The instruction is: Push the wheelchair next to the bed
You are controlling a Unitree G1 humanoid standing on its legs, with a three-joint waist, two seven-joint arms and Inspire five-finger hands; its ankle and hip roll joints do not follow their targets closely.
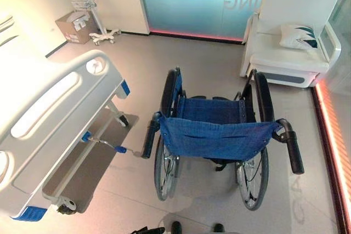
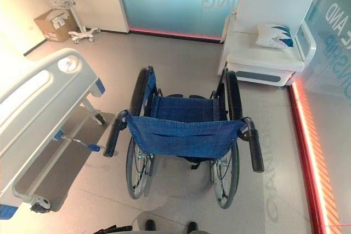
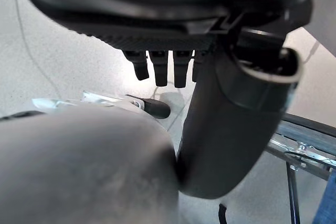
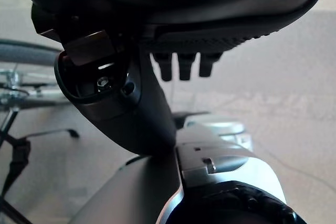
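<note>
Wheelchair [image 1: 216, 135] is seen from behind in the head views, standing on the grey floor [image 1: 307, 190] with its blue sling back nearest and its blue seat beyond. Its two black push handles are pointed back towards the viewer, and neither is touched by a hand. The bed [image 1: 49, 119] is placed to the left of the wheelchair, its white footboard angled across that side, and a strip of bare floor is left between the two. A crank with a blue grip [image 1: 107, 144] is stuck out from the bed's lower frame, its tip just beside the wheelchair's left push handle. A white armchair [image 1: 296, 31] with a patterned cushion [image 1: 299, 36] is set against the far wall to the right, and a cardboard box [image 1: 77, 26] and a wheeled stand [image 1: 93, 9] are found in the far left corner.

The left hand [image 3: 168, 66] is shown in its wrist view above the floor with fingers hanging straight and relaxed, nothing being held. The right hand [image 4: 184, 64] is shown likewise in its own wrist view, fingers loose and empty, with a wheelchair wheel to one side
</note>
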